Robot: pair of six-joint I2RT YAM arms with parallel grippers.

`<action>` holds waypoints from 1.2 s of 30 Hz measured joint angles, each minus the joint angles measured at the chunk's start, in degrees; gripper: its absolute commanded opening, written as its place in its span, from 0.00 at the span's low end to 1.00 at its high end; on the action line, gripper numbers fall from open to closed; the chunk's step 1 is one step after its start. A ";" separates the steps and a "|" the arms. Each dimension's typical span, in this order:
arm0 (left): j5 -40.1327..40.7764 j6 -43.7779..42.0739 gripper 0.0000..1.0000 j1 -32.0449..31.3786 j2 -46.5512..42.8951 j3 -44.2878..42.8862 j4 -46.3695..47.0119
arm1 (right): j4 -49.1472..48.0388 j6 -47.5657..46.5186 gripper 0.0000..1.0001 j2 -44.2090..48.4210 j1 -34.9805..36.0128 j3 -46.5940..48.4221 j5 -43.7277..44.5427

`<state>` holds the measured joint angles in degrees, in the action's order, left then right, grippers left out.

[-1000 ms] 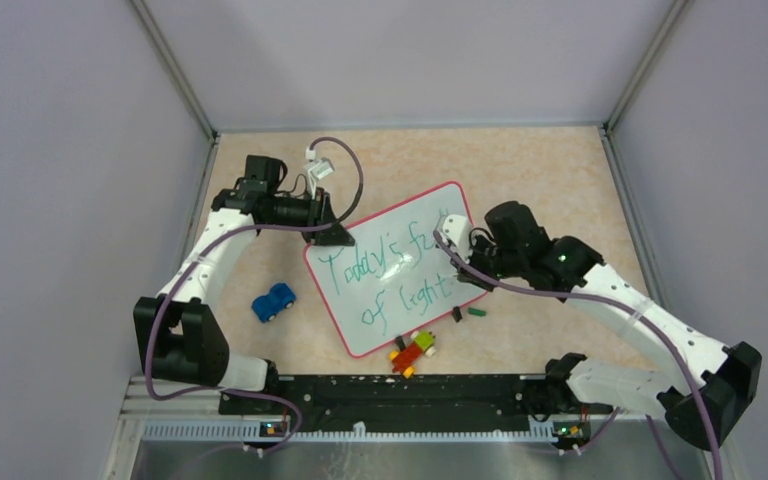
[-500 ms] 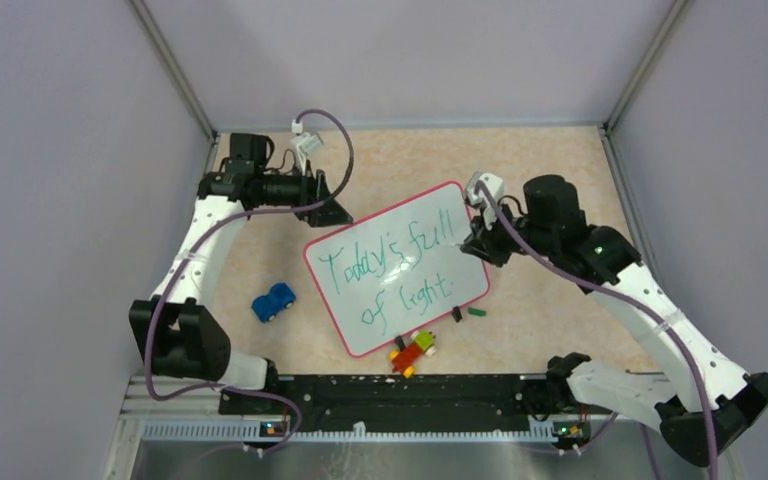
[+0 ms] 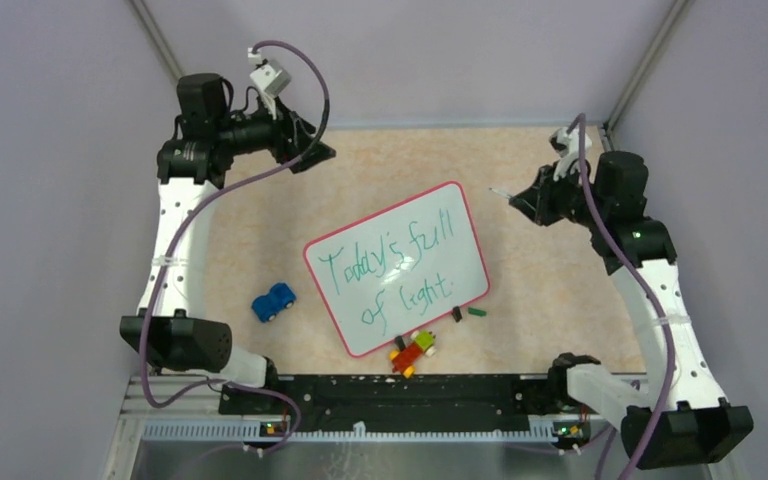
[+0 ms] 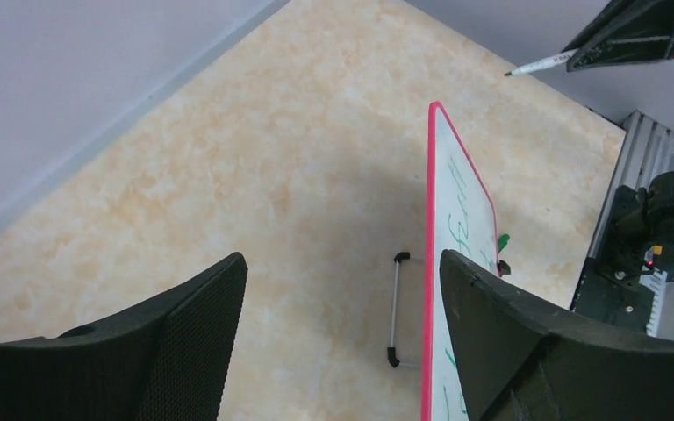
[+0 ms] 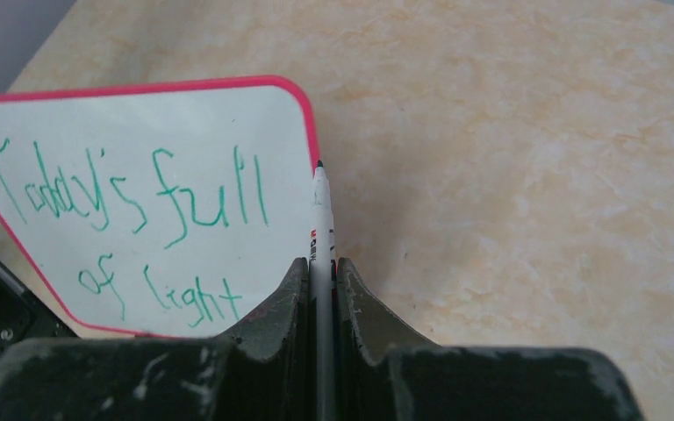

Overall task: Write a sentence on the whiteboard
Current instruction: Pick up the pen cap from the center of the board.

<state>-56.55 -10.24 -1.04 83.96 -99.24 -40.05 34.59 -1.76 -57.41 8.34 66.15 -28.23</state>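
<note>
The whiteboard (image 3: 397, 268) lies clear of the wide left gripper (image 4: 342, 263) and the right gripper (image 5: 320, 267) pinching a marker (image 5: 321, 210).

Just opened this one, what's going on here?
The writing looks finished: the whiteboard sits on the table with the sentence "Today's full of light" on it in green. The right gripper is shut on a white marker, held off the board's far right side with the tip not touching it. The left gripper is open and empty, raised near the back left corner. Neither arm touches the board.
</note>
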 measured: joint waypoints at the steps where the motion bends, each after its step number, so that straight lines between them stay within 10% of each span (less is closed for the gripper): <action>1: 0.04 -0.70 0.83 -0.66 0.61 -1.86 -0.13 | -0.46 0.98 0.00 -0.37 -2.10 0.00 -0.79; 20: 23.21 -19.74 0.64 -54.73 17.79 3.74 -6.51 | -14.97 15.63 0.00 -6.47 -31.80 -7.43 -19.63; 36: 30.53 -24.72 0.51 -64.89 29.16 6.03 1.05 | -25.57 24.15 0.00 -8.02 -36.54 -10.01 -29.27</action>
<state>-26.02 -34.96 -65.93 113.12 -93.21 -39.00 9.02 22.39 -65.43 -28.21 56.14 -57.49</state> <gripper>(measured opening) 0.514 0.098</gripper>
